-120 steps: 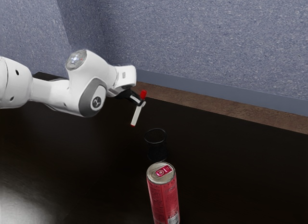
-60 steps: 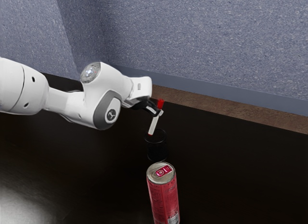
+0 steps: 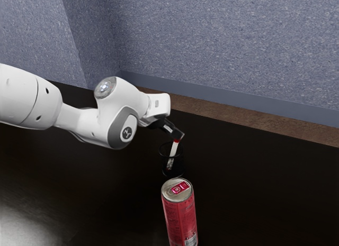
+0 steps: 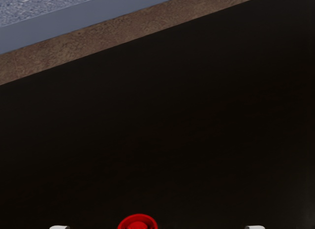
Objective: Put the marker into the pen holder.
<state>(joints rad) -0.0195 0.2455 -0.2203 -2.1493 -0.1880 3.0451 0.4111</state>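
Observation:
In the exterior view my gripper point(image 3: 180, 136) is just above the black pen holder point(image 3: 180, 165). The marker point(image 3: 173, 152) has its white body down inside the holder, leaning a little, and its red end stands above the rim, right below the fingers. In the wrist view the fingertips of my gripper point(image 4: 157, 227) stand wide apart at the lower edge. Between them is the round red end of the marker point(image 4: 138, 223), with gaps on both sides. The marker's lower tip is hard to make out through the dark holder wall.
A tall red can point(image 3: 180, 214) stands close to the pen holder, nearer the exterior view's camera. Beyond the far edge of the black table point(image 3: 254, 177) are a brown strip and a blue-grey wall point(image 3: 222, 50).
My hand has moved toward the exterior view's right and down to the holder. The marker went from above the rim to inside it, and my fingers have let go, its red end now below them.

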